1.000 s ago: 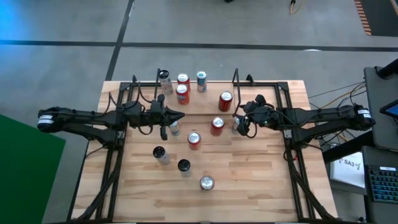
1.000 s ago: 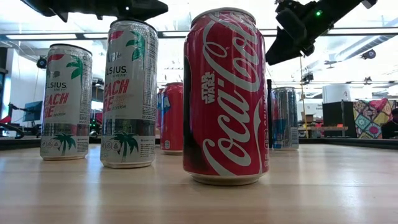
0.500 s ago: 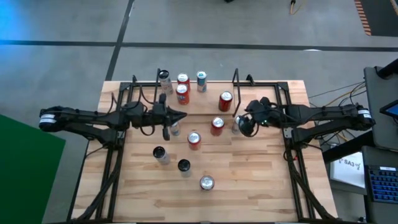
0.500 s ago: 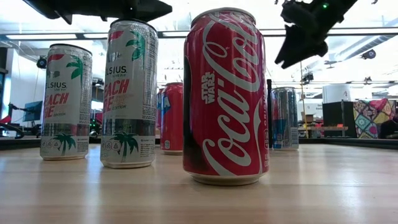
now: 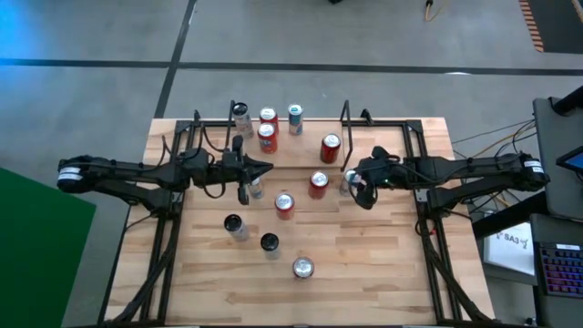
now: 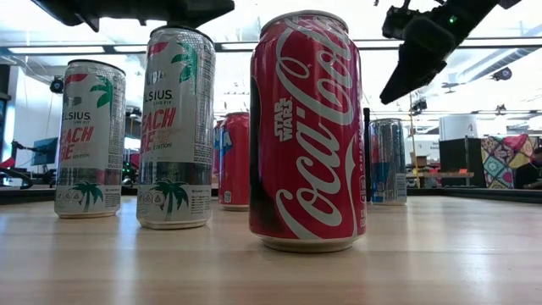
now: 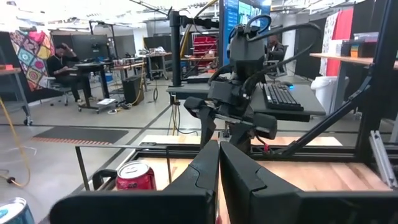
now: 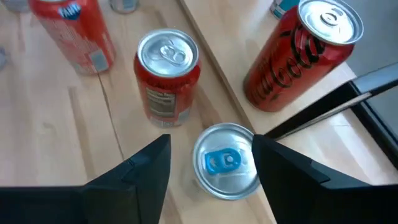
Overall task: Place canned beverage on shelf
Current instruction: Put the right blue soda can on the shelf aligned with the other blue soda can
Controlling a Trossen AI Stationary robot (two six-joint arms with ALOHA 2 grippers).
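- Left gripper [image 5: 264,169] hangs over the table's [image 5: 383,264] left-middle, fingers [image 7: 205,165] pressed together, holding nothing.
- Shelf [image 5: 273,150] runs along the far edge; four cans [image 5: 266,137] stand at its left end and a red can [image 5: 330,148] toward its right.
- Silver can [image 8: 225,160], blue tab, stands just in front of the shelf's right end.
- Right gripper [image 8: 211,165] hovers right above that can, fingers spread either side, not touching it.
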